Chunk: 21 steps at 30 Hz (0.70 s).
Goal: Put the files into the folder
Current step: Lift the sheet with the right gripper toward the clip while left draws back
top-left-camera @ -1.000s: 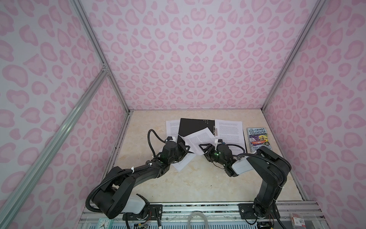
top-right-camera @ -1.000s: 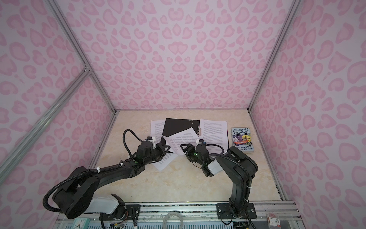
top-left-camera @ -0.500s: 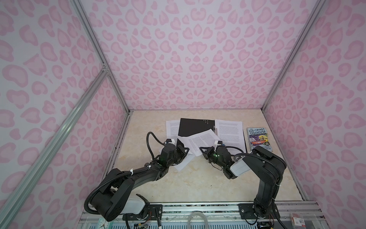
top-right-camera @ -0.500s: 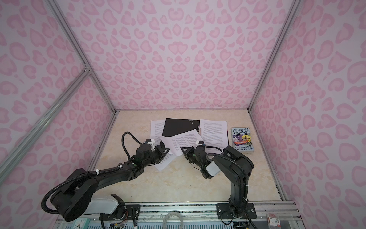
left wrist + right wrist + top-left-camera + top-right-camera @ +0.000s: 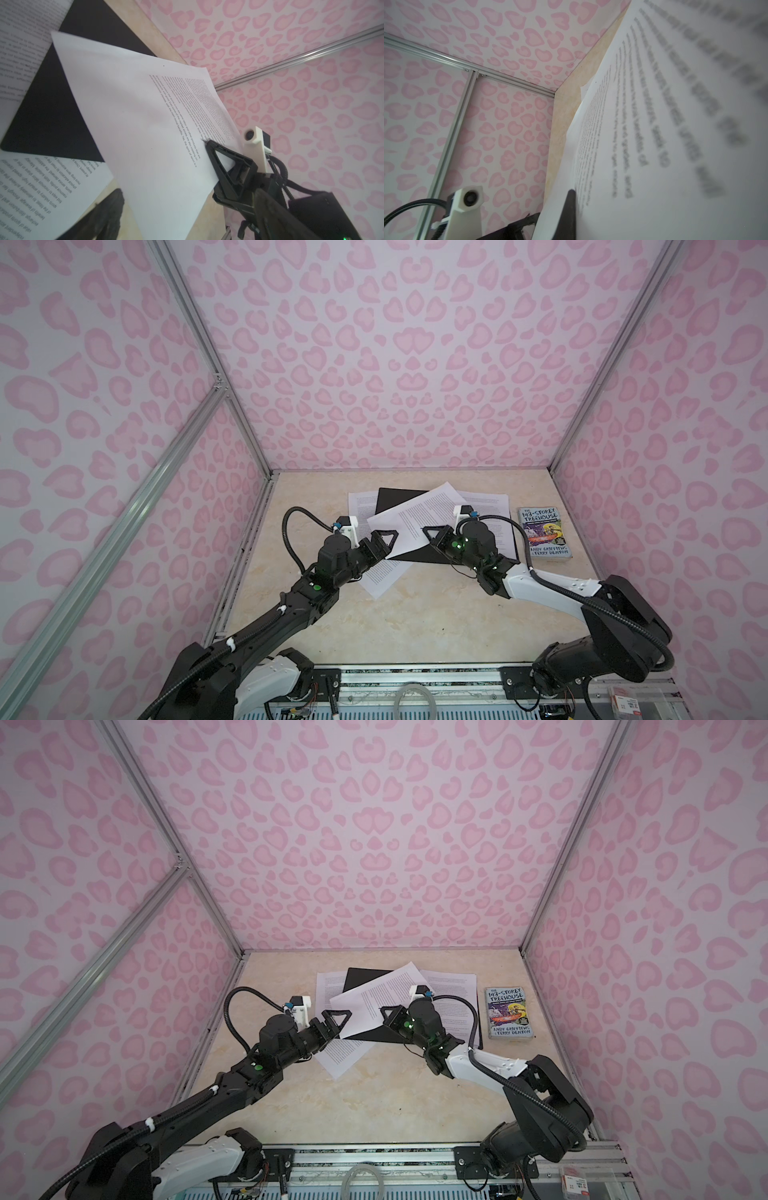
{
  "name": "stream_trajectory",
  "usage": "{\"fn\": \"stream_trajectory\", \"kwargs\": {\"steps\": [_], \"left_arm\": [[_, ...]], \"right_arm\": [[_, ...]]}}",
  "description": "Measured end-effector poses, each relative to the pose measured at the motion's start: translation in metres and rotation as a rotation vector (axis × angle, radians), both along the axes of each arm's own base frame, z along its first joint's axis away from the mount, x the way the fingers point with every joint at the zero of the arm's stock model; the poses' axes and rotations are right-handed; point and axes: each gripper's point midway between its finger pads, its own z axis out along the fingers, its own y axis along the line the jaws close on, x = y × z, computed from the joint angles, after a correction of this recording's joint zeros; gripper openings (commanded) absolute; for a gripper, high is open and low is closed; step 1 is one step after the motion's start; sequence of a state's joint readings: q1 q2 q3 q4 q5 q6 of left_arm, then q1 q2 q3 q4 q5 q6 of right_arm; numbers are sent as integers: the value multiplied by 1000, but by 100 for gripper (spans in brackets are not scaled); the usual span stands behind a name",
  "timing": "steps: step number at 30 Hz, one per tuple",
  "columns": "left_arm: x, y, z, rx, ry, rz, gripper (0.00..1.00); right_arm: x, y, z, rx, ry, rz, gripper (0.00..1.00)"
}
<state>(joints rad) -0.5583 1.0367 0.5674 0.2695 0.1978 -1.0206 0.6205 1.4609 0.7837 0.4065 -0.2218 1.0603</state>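
L claw (image 5: 385, 541): jaws wide, shut a sec ago. Grip on L edge of lifted sheet (image 5: 419, 518) given up; edge loose betw. the fingers, not pinched. Lifted sheet: white, dense print, slanted above folder (image 5: 392, 498), raised on R side, skewed to folder's edges. Folder: open, black inside up, flat on table (image 5: 415, 614), towards the back. Other files (image 5: 382, 578): flat as before, one at folder's near-L corner, one at its L edge, one to its R (beside or on folder's R part: cannot tell). R claw (image 5: 424, 529): open a sec ago, now clamped on sheet's R edge, plain in L wrist view. Handover L to R judged done; sole hold w/ R arm. Next, prob.: lower & square sheet onto black inside, then release. Risk: sag or slide w/ single-edge grip. Book (image 5: 544, 537): far R, apart from papers, not part of job.
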Motion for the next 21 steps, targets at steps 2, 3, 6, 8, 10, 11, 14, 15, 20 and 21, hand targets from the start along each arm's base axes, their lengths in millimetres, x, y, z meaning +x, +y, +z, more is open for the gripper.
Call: {"fn": "stream_trajectory", "kwargs": {"steps": [2, 3, 6, 8, 10, 11, 14, 15, 20, 21], "left_arm": [[-9, 2, 12, 36, -59, -28, 97], [-14, 4, 15, 59, -83, -41, 97], [-29, 4, 15, 127, -144, -96, 97], [-36, 4, 7, 169, -166, -127, 97], [-41, 5, -4, 200, -158, -148, 97], [-42, 5, -9, 211, -152, -155, 97], [-43, -2, -16, 225, -134, -206, 97], [-42, -6, -18, 228, -126, -224, 97], [-42, -18, -35, 240, -67, -288, 97], [-42, -19, -38, 243, -59, -300, 97]], "right_arm": [[6, -4, 11, -71, -11, 42, 0], [9, -8, 15, -112, -14, 58, 0], [19, -23, 27, -223, -7, 122, 0], [25, -40, 30, -285, 6, 146, 0], [31, -63, 27, -347, 42, 156, 0], [35, -79, 22, -382, 72, 158, 0], [44, -119, 1, -481, 176, 166, 0], [46, -135, -11, -535, 228, 165, 0], [44, -184, -71, -808, 477, 189, 0], [44, -193, -78, -860, 509, 187, 0]]}}
